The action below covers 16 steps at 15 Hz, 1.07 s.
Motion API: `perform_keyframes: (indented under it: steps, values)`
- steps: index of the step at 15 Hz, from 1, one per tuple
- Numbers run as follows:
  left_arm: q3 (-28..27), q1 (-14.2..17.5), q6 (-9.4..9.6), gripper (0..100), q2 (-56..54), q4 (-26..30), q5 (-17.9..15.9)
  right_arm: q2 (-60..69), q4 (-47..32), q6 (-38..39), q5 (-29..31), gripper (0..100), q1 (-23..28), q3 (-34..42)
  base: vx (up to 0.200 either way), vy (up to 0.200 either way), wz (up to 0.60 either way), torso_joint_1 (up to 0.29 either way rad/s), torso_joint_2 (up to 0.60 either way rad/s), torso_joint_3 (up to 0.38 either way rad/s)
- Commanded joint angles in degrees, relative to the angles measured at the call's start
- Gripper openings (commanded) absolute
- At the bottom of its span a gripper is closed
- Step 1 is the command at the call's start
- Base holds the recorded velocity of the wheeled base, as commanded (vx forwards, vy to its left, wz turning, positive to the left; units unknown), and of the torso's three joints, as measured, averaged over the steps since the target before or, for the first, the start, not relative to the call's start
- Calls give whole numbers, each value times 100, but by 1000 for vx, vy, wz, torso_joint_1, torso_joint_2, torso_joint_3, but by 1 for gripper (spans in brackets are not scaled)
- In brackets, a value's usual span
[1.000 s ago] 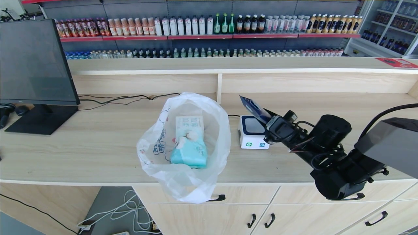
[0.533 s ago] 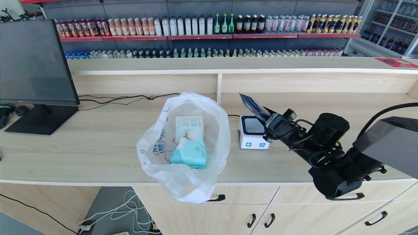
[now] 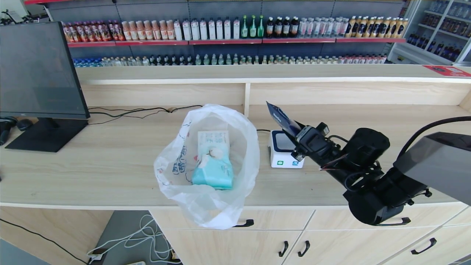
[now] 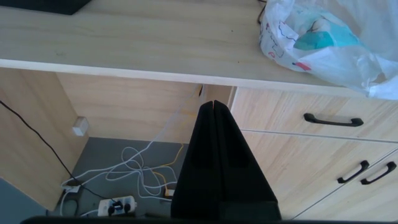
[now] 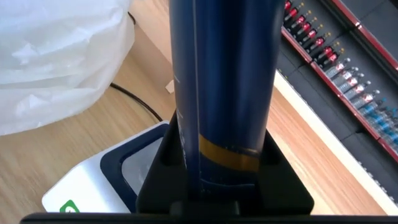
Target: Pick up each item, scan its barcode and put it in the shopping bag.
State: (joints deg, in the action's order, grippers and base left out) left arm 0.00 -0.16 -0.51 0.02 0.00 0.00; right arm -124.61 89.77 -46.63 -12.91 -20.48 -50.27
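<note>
Head view shows the right claw (image 3: 294,130) pinching a dark blue packet (image 3: 281,118), tilted, over a white scanner (image 3: 281,156) near the middle of the desk (image 3: 110,162). Beside the scanner, a clear shopping bag (image 3: 173,162) droops over the desk's front edge, with a teal tissue pack (image 3: 213,163) inside. The left claw (image 4: 214,124) hangs below that edge, pressed together and empty.

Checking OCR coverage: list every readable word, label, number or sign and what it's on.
No text reads reliably.
Tissue pack: large characters, blurred.
Shopping bag: blue and red print, crumpled, unreadable.
Blue packet: white print, too small.
Scanner: green and blue icons, no legible words.
Red sign, far right: too small.
Shelf bottles: labels too small.
</note>
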Motion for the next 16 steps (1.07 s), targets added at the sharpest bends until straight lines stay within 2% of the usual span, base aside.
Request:
perform_keyframes:
  steps: [1,5,6,8,10,13,14,16]
  values:
    - [0,-2,-2,0,-2,0,0,-10,5,66,61,0,-79,18,0,0,0,0,0,0]
    - [0,-2,-2,0,-2,0,0,77,23,866,228,0,-211,62,0,0,0,0,0,0]
    - [0,-2,-10,0,-2,0,0,183,23,1270,412,0,-369,132,0,0,0,0,0,0]
    - [0,-2,-2,0,-2,0,0,420,23,1930,1159,0,-685,158,0,0,0,0,0,0]
    - [0,-2,-2,0,-2,0,0,605,23,2351,1467,0,-808,202,0,0,0,0,0,0]
    - [0,-2,-2,0,-2,0,0,1194,23,2931,1651,0,-817,1002,0,0,0,0,0,0]
    - [0,-2,-2,0,-2,0,0,1589,23,3336,2196,0,-817,1626,0,0,0,0,0,0]
    - [0,-2,-10,0,-2,0,0,2020,23,3916,2970,0,-879,2136,0,0,0,0,0,0]
